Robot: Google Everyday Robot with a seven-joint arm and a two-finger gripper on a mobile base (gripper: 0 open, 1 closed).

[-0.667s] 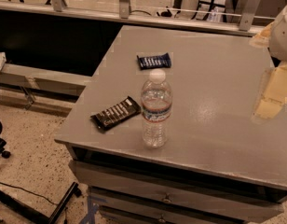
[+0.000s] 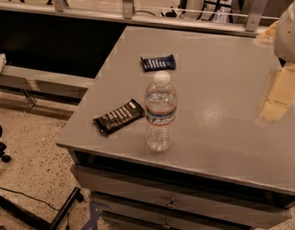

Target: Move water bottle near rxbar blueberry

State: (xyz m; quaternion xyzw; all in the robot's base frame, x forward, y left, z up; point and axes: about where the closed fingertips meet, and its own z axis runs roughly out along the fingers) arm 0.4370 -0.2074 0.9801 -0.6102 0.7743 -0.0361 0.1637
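Observation:
The water bottle (image 2: 160,111), clear and ribbed with a white cap and a pale label band, stands upright near the front edge of the grey table (image 2: 219,71). The rxbar blueberry (image 2: 158,62), a small dark blue wrapper with white lettering, lies flat farther back, a short way behind the bottle. My gripper (image 2: 280,92) hangs at the right edge of the view above the table's right side, well to the right of the bottle and touching nothing.
A longer black-brown bar wrapper (image 2: 119,116) lies left of the bottle near the table's front left corner. Drawers (image 2: 171,200) sit under the tabletop. A metal railing (image 2: 128,4) runs behind the table. A bench (image 2: 37,78) stands at left.

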